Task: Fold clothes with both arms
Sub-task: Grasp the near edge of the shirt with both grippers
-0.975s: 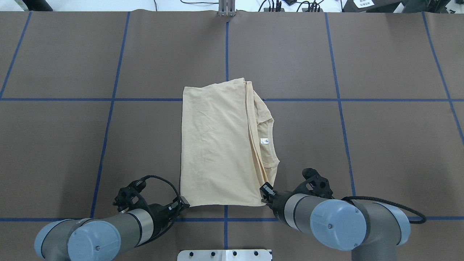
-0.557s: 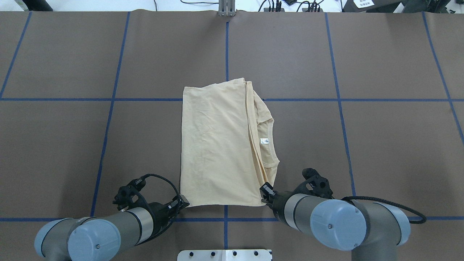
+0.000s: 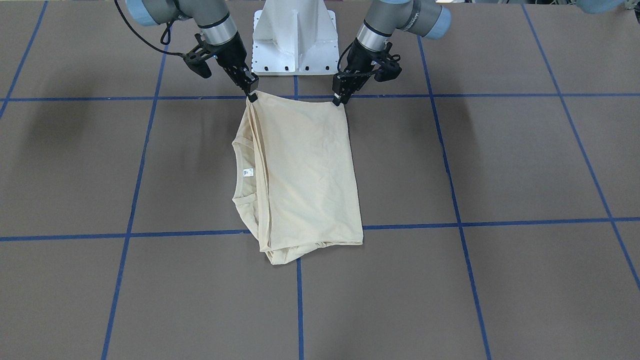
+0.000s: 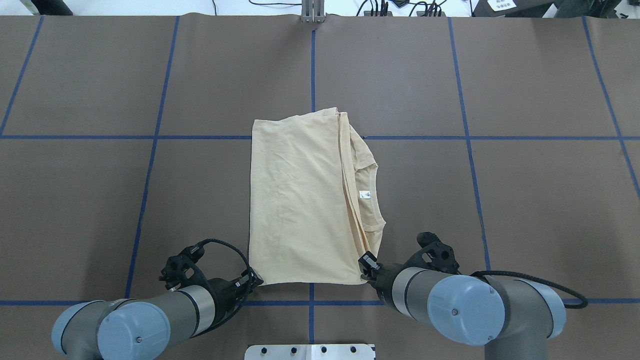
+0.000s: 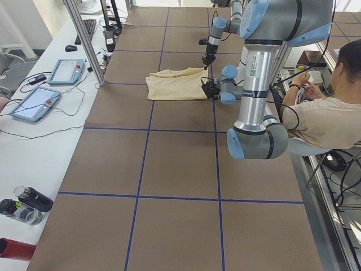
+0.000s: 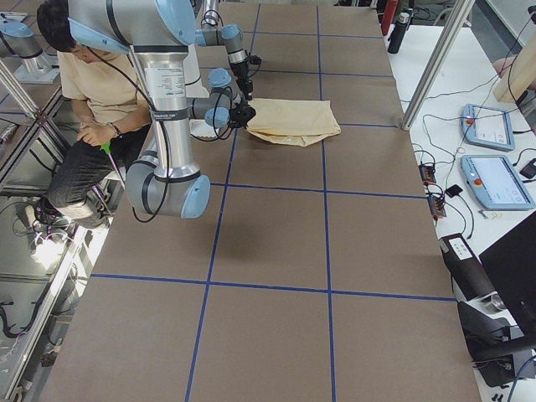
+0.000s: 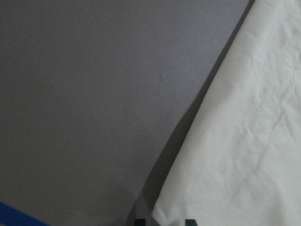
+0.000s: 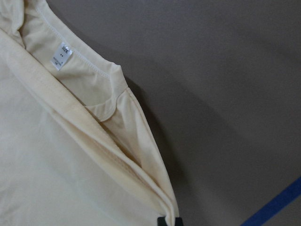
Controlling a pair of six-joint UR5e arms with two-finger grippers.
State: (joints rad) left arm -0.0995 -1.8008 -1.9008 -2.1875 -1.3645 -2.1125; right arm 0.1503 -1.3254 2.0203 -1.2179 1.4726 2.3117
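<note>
Left hand (image 3: pixel 340 98) and right hand (image 3: pixel 251 94) at shirt (image 3: pixel 305 170) corners

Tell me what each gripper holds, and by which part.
The right gripper pinches the shirt at its collar-side corner nearest the robot. The left gripper straddles the other robot-side corner; it is not yet clamped.

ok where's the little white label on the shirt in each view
Exterior front-facing: white label left of centre, on the shirt's left side.
Overhead exterior: right of centre, on the shirt's right side.
Exterior left: too small to tell.
Exterior right: too small to tell.
Left wrist-mounted: not in it.
Right wrist-mounted: top left.
Shared landmark: the ribbed collar curving round it.
</note>
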